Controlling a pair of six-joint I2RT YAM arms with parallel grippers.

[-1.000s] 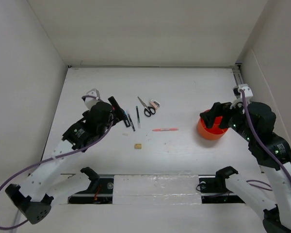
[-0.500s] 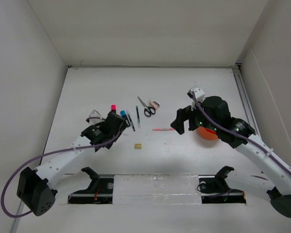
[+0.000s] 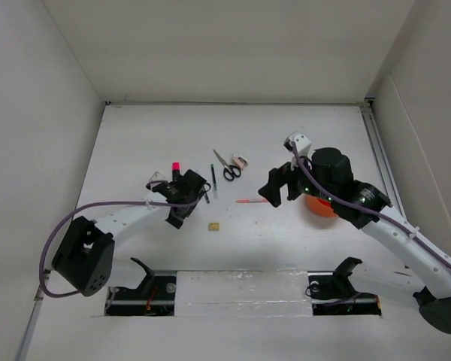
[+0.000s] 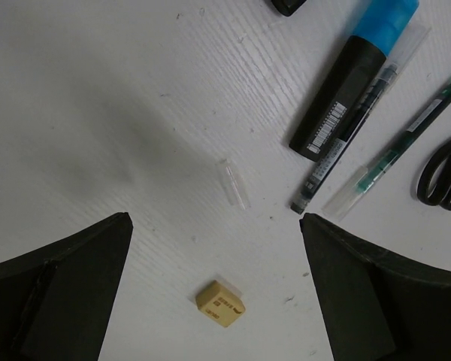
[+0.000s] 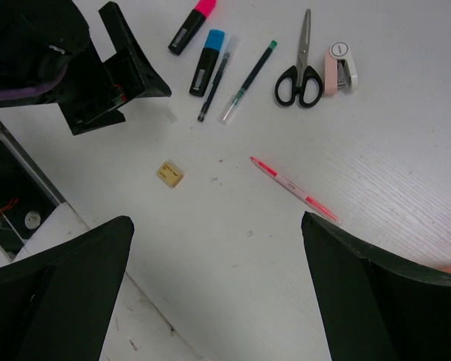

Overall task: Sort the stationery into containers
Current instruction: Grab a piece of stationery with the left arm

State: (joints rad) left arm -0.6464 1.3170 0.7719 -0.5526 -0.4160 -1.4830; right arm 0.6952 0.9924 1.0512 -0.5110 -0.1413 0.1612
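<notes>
Pickup stage, I'd say: left gripper (image 4: 214,226) hovers open beside the eraser (image 4: 220,303), needs to drop and pinch; right gripper (image 5: 216,226) open too.

Left gripper (image 3: 189,199) still by markers, come down toward table, now just beside dark pens (image 3: 213,179); left elbow folded back toward near-left corner. Pink marker (image 3: 175,167), covered a second ago, now exposed; blue marker (image 4: 357,75) hidden again in top view. Right gripper (image 3: 280,188) off orange cup (image 3: 321,207), moved left, now near right end of red-orange pen (image 3: 249,201); cup mostly hidden under right arm
</notes>
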